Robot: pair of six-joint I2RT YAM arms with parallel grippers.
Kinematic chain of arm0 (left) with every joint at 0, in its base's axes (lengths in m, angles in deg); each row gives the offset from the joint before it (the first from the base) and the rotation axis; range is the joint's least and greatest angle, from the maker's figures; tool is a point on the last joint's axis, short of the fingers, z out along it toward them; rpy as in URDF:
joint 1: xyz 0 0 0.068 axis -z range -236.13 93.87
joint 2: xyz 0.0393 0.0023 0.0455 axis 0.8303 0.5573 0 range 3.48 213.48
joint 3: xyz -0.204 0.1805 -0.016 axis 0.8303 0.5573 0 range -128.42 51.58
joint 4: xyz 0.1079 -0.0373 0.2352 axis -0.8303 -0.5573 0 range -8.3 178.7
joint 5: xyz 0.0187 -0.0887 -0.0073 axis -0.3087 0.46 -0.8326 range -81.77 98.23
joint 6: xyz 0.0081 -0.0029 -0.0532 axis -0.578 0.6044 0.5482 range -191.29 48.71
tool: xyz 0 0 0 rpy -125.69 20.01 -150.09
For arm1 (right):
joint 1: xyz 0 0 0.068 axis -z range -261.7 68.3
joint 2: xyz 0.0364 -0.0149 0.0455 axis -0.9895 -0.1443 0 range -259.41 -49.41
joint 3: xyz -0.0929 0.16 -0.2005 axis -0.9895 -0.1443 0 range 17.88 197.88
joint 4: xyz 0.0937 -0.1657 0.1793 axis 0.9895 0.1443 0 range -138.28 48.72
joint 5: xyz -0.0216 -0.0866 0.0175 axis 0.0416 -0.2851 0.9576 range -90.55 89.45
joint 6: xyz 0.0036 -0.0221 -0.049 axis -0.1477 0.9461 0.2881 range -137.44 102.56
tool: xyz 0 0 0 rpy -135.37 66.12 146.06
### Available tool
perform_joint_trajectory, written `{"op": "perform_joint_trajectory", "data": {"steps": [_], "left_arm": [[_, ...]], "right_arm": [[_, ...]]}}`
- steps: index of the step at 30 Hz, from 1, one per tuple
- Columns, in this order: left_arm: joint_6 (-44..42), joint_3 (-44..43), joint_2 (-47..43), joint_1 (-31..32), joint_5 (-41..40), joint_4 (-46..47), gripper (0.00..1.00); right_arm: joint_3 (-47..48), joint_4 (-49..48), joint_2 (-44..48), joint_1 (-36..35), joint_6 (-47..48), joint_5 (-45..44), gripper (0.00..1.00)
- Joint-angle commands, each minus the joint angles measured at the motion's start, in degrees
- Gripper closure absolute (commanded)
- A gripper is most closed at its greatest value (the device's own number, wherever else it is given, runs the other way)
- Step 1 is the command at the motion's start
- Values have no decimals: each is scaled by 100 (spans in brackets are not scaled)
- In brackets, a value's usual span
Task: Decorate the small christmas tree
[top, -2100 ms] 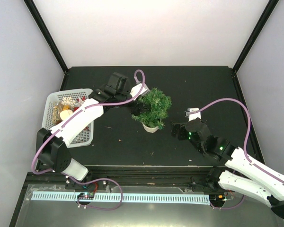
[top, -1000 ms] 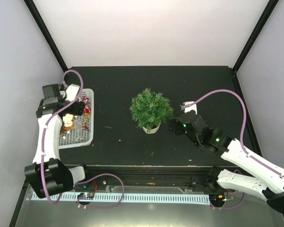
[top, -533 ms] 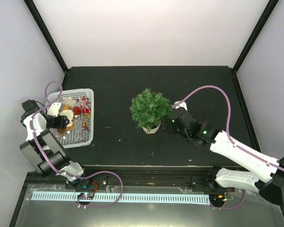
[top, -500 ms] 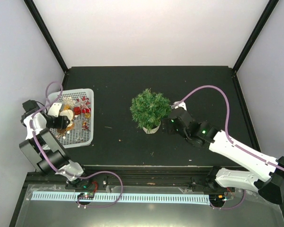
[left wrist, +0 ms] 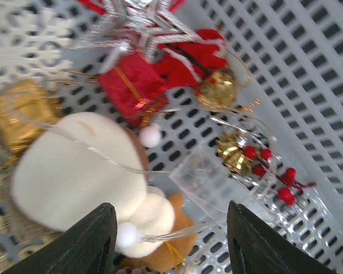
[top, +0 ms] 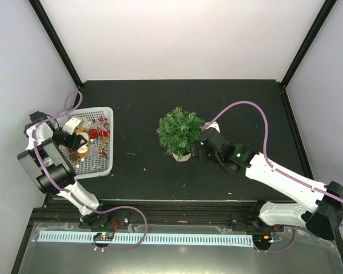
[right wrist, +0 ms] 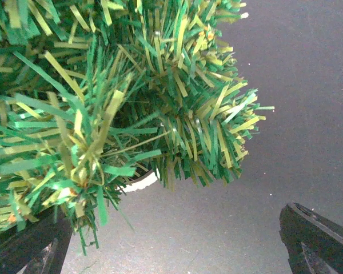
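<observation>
The left claw [left wrist: 170, 231] is held spread low over the white mesh basket [left wrist: 308, 68] – presumably so an ornament can be picked. A plush cream toy [left wrist: 68, 177] and a clear plastic box [left wrist: 217, 182] lie just ahead of its tips. The right claw [right wrist: 171, 240] is spread wide beside the bristly tree [right wrist: 103, 85], whose needles overhang one finger and whose smooth pale pot [right wrist: 142, 181] sits just ahead – likely to be steadied.

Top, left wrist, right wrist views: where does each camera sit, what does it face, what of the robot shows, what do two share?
Top: high behind the bases, looking down on table, tree, basket; left arm and right arm show.
Left wrist: above the basket, looking down at a red gift box; fingertips of the left hand at the bottom.
Right wrist: low beside the tree, facing it; fingertips of the right hand in the bottom corners.
Shared: top and right wrist both show the tree.
</observation>
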Motion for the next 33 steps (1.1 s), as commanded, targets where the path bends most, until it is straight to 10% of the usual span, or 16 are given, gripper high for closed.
{"op": "perform_joint_trajectory", "data": {"steps": [1, 33], "left_arm": [[-1043, -111, 122, 269, -92, -645, 46], [-1319, -366, 517, 547, -773, -530, 43]], "right_arm": [[204, -45, -107, -15, -64, 83, 0], [757, -33, -764, -28, 83, 315, 0]]}}
